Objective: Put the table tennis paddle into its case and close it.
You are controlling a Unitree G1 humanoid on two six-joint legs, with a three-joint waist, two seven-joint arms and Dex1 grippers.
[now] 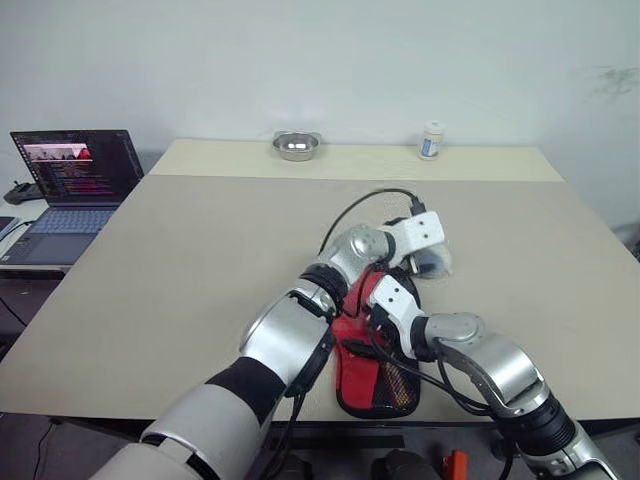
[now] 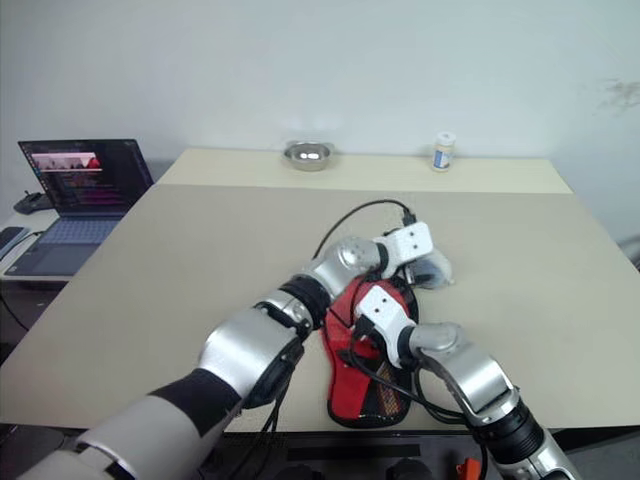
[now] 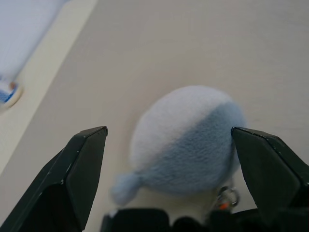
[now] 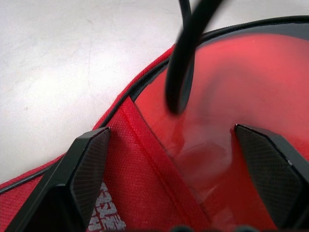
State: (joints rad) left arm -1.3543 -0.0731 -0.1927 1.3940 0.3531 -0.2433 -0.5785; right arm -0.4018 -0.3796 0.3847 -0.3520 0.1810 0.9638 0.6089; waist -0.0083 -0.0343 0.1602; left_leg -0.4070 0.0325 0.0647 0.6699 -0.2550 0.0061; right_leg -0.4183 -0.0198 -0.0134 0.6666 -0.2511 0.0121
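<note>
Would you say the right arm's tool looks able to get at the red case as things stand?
Probably yes: the right tool hangs open right over the red case, with only a black cable crossing in front.

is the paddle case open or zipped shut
Open: in the right wrist view the case has its edge parted, with the paddle's red face bare inside.
</note>
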